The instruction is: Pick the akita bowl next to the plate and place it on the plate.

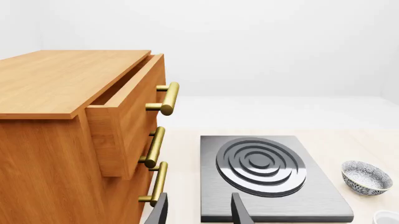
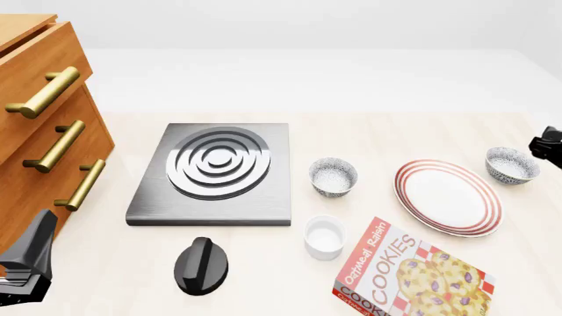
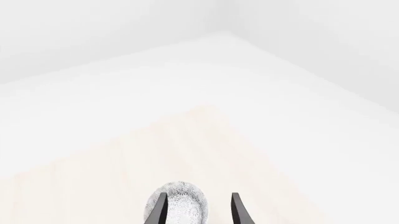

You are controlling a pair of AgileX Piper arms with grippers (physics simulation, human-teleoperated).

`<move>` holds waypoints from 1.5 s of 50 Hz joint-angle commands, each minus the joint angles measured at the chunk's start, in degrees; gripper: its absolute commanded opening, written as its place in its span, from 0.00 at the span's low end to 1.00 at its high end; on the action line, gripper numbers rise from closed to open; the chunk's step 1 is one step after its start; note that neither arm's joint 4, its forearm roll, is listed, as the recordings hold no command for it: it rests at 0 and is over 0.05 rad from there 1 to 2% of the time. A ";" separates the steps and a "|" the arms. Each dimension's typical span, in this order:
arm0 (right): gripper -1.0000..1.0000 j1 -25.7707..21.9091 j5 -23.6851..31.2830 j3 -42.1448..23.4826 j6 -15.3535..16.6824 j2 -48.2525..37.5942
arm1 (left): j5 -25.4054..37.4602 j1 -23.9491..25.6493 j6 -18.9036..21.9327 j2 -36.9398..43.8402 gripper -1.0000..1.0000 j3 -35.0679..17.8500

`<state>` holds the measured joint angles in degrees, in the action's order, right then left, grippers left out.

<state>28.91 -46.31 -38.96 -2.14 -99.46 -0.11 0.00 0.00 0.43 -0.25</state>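
Akita bowl (image 2: 512, 164) sits upright on the tabletop (image 2: 395, 131) just beside the plate (image 2: 447, 196), on its far right side — not on it. Right claw (image 3: 198, 210) is spread open, its two dark fingers (image 3: 160, 210) apart with the bowl's speckled wall (image 3: 181, 205) showing between and beyond them; no contact visible. In the front view only a dark piece of the right arm (image 2: 546, 143) shows at the right edge, just beside the bowl.

Left claw (image 1: 198, 212) also open — fingers apart with nothing between them, looking over the grey square slab (image 1: 274, 186) with silver rings. In the front view part of the left arm (image 2: 26, 263) sits low at the left edge, near the wooden drawer cabinet (image 2: 44, 131) with brass handles; its top drawer stands partly pulled out.

Plate lies flat, white centre bare. A second speckled bowl (image 2: 333, 176) stands between slab and plate, apart from both. A plain white cup (image 2: 324, 237) stands nearer the camera, just beside a cookie box (image 2: 408, 273). A black knob (image 2: 201, 264) lies in front of the slab.
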 commanded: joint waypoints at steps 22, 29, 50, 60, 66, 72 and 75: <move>1.00 0.28 2.32 -3.60 -3.35 -5.61 | 0.00 0.00 0.00 0.00 1.00 0.00; 1.00 0.28 3.40 -4.39 -4.42 -5.99 | 0.00 0.00 0.00 0.00 1.00 0.00; 1.00 0.39 6.68 -7.31 -7.72 -8.55 | 0.00 0.00 0.00 0.00 1.00 0.00; 1.00 0.02 7.47 -8.08 -9.01 -9.87 | 0.00 0.00 0.00 0.00 1.00 0.00; 1.00 -0.08 8.22 -8.79 -9.91 -10.58 | 0.00 0.00 0.00 0.00 1.00 0.00; 1.00 -0.11 8.90 -9.50 -10.78 -11.49 | 0.00 0.00 0.00 0.00 1.00 0.00; 1.00 -0.15 9.25 -9.78 -11.17 -11.67 | 0.00 0.00 0.00 0.00 1.00 0.00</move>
<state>28.88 -38.16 -47.73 -11.99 -110.07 -0.11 0.00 0.00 0.43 -0.25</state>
